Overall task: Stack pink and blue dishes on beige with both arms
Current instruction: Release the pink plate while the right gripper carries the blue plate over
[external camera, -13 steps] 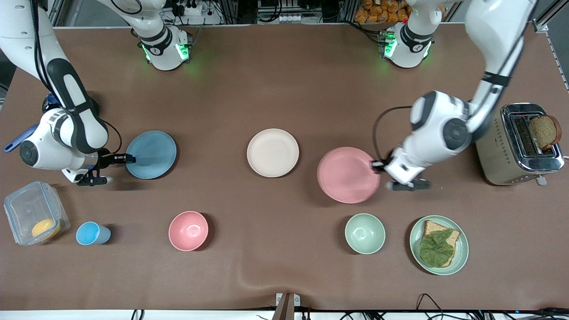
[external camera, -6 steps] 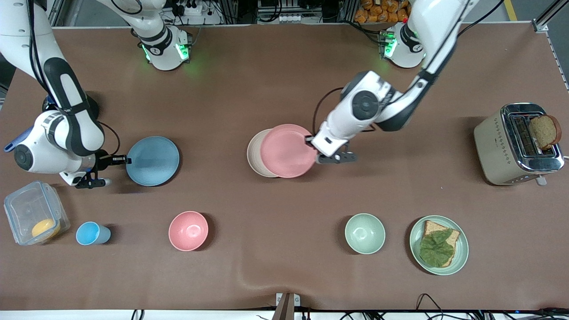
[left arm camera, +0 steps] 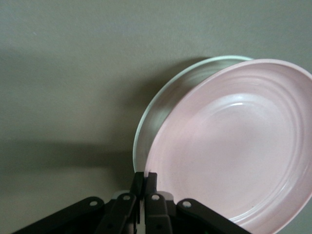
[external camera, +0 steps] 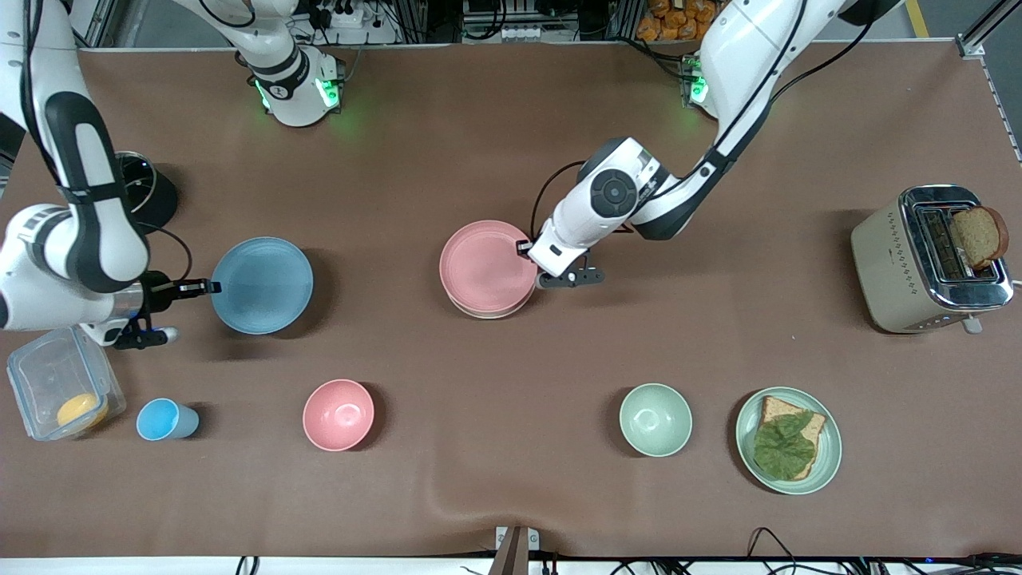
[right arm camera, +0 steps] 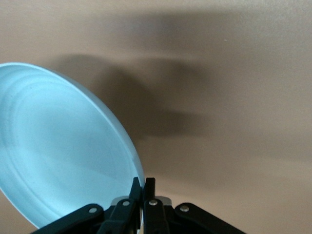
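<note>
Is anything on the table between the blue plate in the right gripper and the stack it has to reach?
Nothing visible. The right gripper holds the blue plate by its rim; bare table lies between it and the pink plate, which the left gripper holds over the beige plate.

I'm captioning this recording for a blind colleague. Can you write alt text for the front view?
The left gripper holds the pink plate over the beige plate at the table's middle. The right gripper holds the blue plate toward the right arm's end of the table.
</note>
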`<state>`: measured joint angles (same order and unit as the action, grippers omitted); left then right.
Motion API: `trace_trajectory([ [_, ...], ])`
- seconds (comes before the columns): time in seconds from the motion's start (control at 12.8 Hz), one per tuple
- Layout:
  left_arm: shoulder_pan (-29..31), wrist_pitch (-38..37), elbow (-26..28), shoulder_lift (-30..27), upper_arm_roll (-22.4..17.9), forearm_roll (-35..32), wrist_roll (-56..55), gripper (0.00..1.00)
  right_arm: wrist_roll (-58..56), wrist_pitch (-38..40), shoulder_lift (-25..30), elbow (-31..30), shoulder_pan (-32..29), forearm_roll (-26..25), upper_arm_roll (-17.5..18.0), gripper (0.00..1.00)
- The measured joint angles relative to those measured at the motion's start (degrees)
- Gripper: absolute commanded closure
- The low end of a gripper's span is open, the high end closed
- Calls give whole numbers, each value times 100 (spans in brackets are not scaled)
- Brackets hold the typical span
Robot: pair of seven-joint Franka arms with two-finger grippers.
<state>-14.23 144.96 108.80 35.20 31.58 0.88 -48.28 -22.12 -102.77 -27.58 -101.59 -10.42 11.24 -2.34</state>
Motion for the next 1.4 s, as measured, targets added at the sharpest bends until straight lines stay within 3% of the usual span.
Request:
trace_trajectory([
  [0.55,-164,17,-156,185,-249,-19,-30,100,1321,1196,0,886,766,215,18,100],
  [1.01,-245,17,-157,248,-254,-20,-304,97,2211,1345,-1,973,1497,389,28,100],
  [1.09,-252,17,-157,262,-256,-20,-323,70,2280,1345,-1,973,1552,454,28,100],
  [1.17,-251,17,-157,272,-259,-20,-337,26,2296,1347,-1,973,1582,489,26,100],
  [1.25,-251,17,-157,279,-265,-20,-369,0,2304,1353,-1,973,1613,520,26,100],
  [1.4,-249,28,-195,277,-268,-20,-460,0,2483,1360,-2,973,1713,560,27,100],
])
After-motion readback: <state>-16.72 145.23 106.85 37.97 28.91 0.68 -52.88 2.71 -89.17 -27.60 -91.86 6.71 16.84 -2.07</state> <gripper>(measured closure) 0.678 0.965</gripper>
